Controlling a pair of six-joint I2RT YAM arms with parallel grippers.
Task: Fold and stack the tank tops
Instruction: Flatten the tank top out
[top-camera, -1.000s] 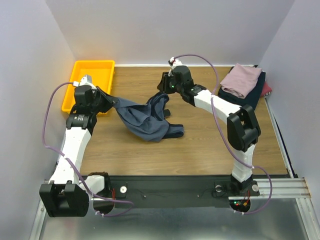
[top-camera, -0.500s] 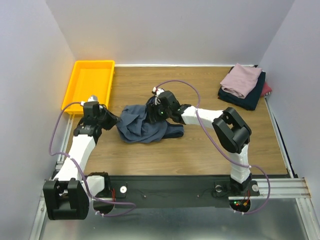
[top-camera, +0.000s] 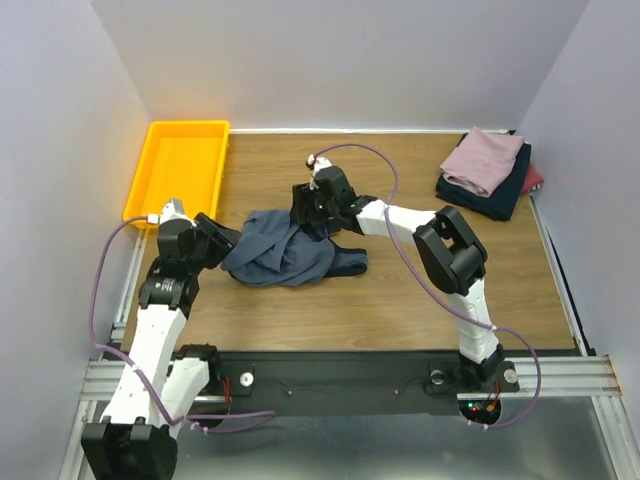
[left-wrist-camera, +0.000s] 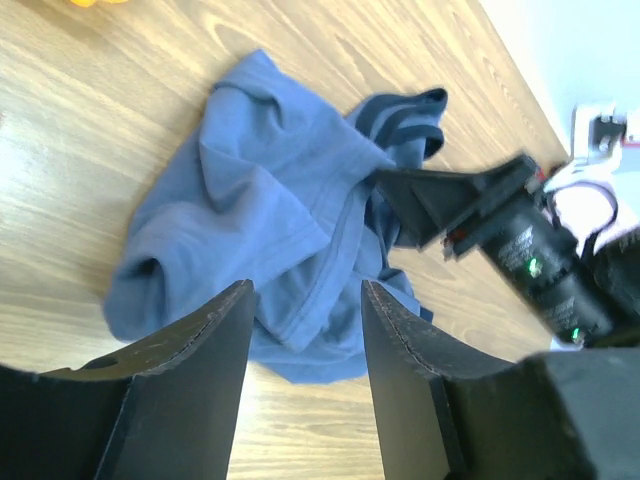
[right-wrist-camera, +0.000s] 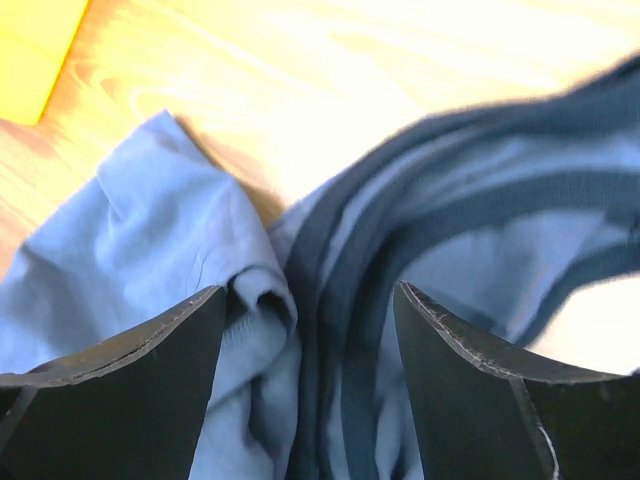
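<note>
Left claw (top-camera: 222, 243): hangs open, empty, at left end of crumpled blue top (top-camera: 280, 252), stretched left-right. Right claw (top-camera: 305, 216): open, empty, over its far-right straps.

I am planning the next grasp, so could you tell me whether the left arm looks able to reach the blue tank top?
Probably yes: the left gripper stands open at the edge of the blue tank top, with nothing between. The right gripper, over its far side, leaves that edge free.
</note>
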